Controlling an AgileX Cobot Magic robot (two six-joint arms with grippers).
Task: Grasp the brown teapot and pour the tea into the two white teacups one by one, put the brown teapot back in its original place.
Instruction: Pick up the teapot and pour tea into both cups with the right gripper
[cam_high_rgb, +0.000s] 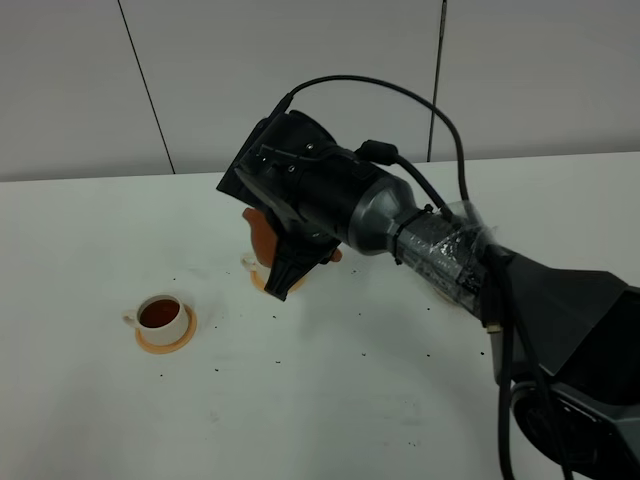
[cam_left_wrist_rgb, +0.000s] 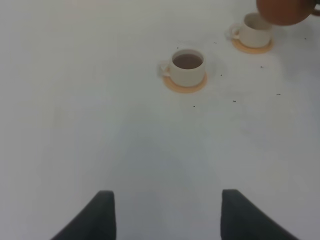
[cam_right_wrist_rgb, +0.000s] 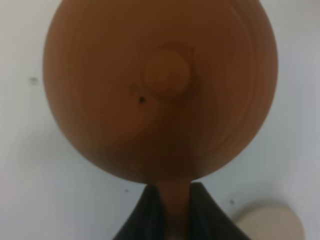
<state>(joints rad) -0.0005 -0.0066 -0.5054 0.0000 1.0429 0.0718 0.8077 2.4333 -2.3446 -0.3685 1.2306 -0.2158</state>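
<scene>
The fingers (cam_right_wrist_rgb: 150, 215) of our right gripper (cam_right_wrist_rgb: 173, 207) are pinched tight on the loop handle (cam_right_wrist_rgb: 174, 192) of the squat reddish-brown clay teapot (cam_right_wrist_rgb: 160, 90), held in the air over the small cream-white cylindrical teacup (cam_left_wrist_rgb: 256, 31) beyond the filled teacup (cam_left_wrist_rgb: 187, 67). Our left gripper (cam_left_wrist_rgb: 165, 215) stands wide and empty. We judge the pot heavy, rigid and brittle, its knobbed lid (cam_right_wrist_rgb: 167, 70) loose, so the handle is the right hold. Its handle-to-spout axis runs straight out from our jaws; the spout itself is hidden

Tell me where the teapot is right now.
Exterior high view: the brown teapot hangs mid-table in the right gripper, right of the filled teacup, above the other teacup.
</scene>
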